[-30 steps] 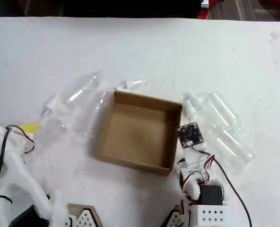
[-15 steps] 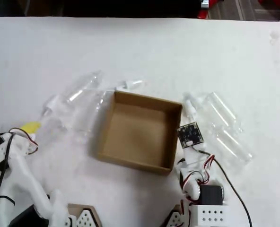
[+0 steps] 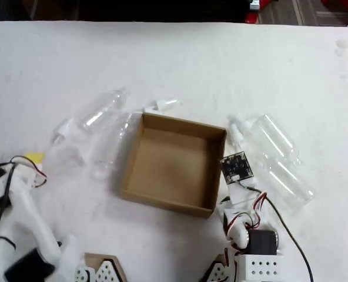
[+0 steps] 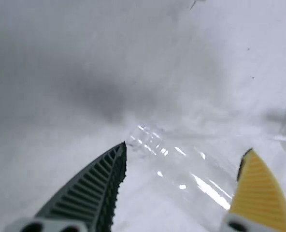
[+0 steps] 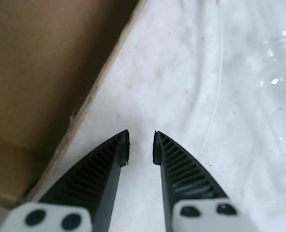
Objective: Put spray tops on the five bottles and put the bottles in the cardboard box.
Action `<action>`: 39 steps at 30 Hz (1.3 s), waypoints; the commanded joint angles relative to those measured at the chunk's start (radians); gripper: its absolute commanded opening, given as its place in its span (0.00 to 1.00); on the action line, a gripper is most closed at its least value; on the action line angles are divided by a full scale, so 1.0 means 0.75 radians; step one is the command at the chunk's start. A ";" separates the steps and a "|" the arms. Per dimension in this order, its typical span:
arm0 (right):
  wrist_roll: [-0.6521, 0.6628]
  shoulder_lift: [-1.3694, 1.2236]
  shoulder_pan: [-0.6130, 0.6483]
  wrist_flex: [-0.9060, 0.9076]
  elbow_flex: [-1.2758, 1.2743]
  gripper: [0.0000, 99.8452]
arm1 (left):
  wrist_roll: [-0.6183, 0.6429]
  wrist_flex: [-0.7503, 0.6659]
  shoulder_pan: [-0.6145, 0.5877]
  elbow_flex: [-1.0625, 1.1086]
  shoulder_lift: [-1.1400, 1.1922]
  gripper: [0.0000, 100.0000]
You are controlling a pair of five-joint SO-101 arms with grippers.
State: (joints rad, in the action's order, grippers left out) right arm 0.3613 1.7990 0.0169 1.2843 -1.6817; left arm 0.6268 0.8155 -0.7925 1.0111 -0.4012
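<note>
Several clear cylindrical bottles [image 3: 273,138] | square cardboard box [image 3: 171,167] | white table [image 3: 191,70]

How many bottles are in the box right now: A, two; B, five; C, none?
C: the high view shows only bare brown floor inside the box, while the bottles lie on the table to either side of it.
</note>
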 commanded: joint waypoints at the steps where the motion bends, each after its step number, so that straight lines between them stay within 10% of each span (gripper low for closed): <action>1: 0.008 0.001 0.005 -0.024 -0.012 0.07 | 0.068 0.043 0.044 -0.272 0.212 0.34; 12: 0.008 0.001 0.005 -0.024 -0.012 0.07 | 0.383 0.385 0.040 -0.886 0.756 0.34; 27: 0.008 0.001 0.005 -0.024 -0.012 0.07 | 0.503 0.415 0.093 -0.841 0.738 0.33; 39: 0.008 0.001 0.005 -0.024 -0.012 0.07 | 0.407 0.313 0.091 -0.843 0.738 0.03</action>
State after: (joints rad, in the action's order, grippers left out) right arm 0.3613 1.7990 0.0169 1.2843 -1.6817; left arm 0.9582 1.1055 -0.7357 0.3943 0.1619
